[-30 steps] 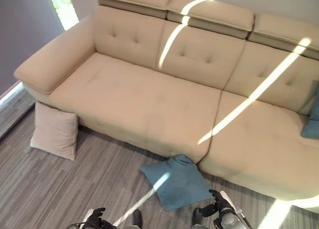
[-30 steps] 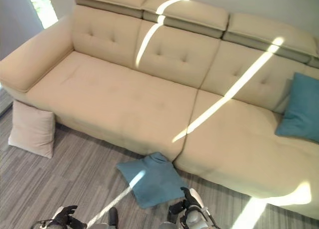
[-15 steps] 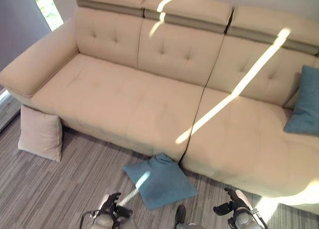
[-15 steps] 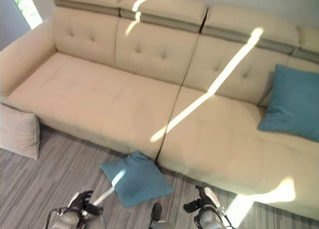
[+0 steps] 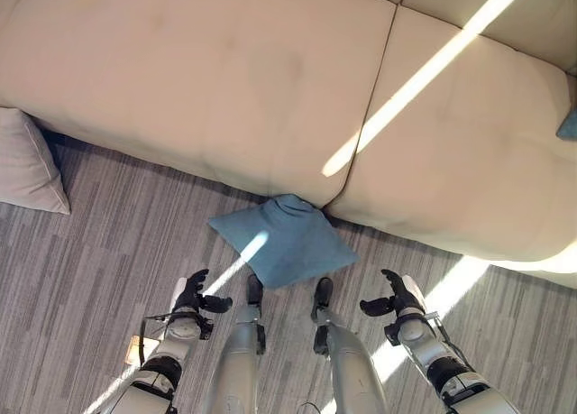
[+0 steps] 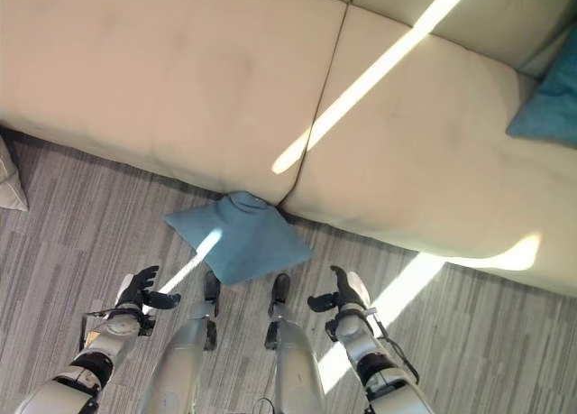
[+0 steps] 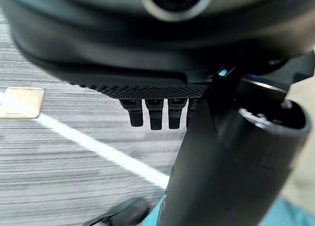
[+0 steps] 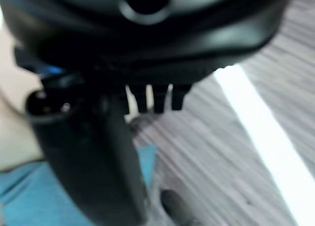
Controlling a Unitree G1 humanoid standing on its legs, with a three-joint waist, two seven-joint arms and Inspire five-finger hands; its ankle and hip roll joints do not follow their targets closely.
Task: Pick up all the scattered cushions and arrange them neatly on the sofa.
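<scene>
A flat teal fabric cushion lies on the grey striped carpet floor, its far corner touching the foot of the wide beige upholstered sofa where the two seat sections meet. A narrow bar of sunlight crosses the cushion's left part and runs on over the carpet toward the near left. A pale pink-beige square cushion sits on the floor at the far left, leaning against the sofa's front. On the sofa's right end, against the backrest, rests a second teal cushion, part of it cut off by the picture's edge.

The left hand hangs over the carpet just near and left of the floor cushion, apart from it, with fingers straight and relaxed and the thumb spread toward the right; it holds nothing. The right hand hangs near and right of the same cushion, also apart from it, fingers extended and thumb pointing left, empty as well. In each wrist view the short dark fingertips stick out straight with carpet beyond them, and a strip of teal fabric shows at the edge. A small tan square patch lies on the carpet near the left hand.
</scene>
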